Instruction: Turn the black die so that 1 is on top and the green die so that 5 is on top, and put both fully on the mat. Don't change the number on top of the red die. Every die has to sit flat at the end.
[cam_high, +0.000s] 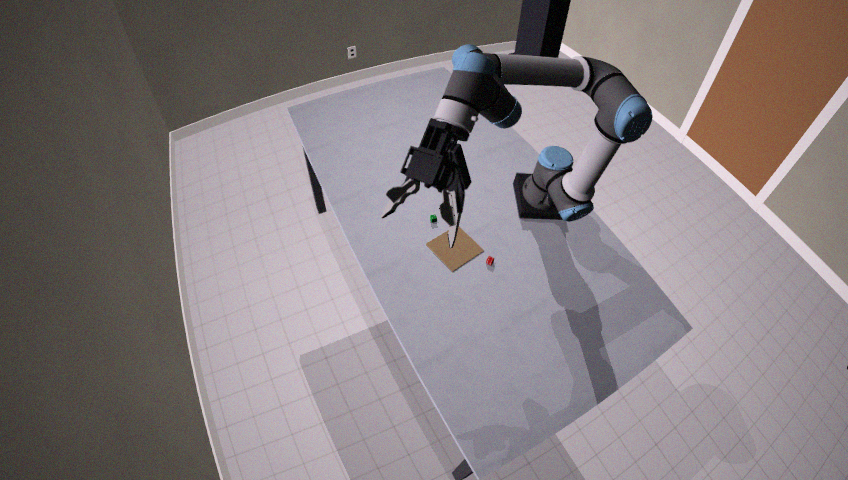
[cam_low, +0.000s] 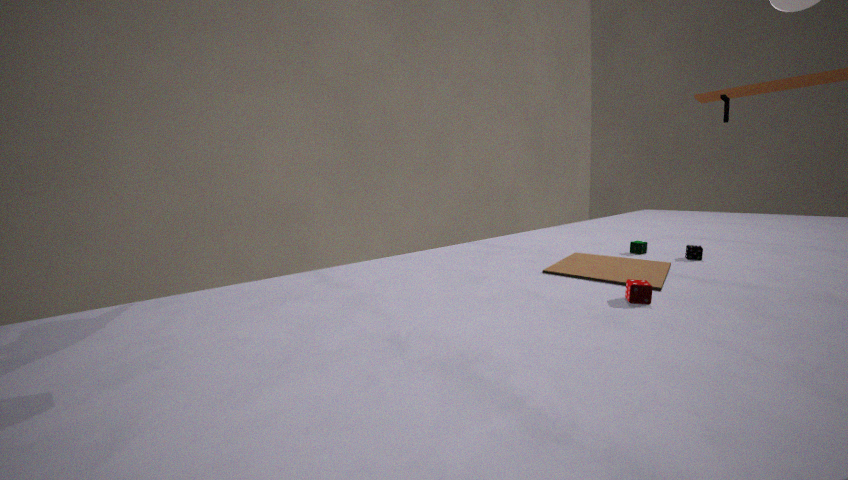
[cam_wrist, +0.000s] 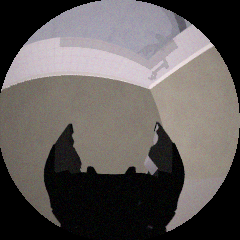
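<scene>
Here, table (cam_high: 505, 356) (cam_low: 357, 386) (cam_wrist: 100, 25): long, pale blue-grey.
Arm (cam_high: 541, 70): grey with blue caps, arched over the table.
Gripper (cam_high: 417, 231) (cam_wrist: 113, 123): black, jaws spread wide, holding nothing, raised above the table.
Mat (cam_high: 455, 258) (cam_low: 612, 268): square, tan, flat.
Red die (cam_high: 490, 260) (cam_low: 638, 292): off the mat, just beside it.
Green die (cam_high: 433, 218) (cam_low: 638, 247): off the mat, near its far side as I see it from table level.
Black die (cam_low: 693, 252): off the mat too, near green; its top number is perhaps too small to read.
</scene>
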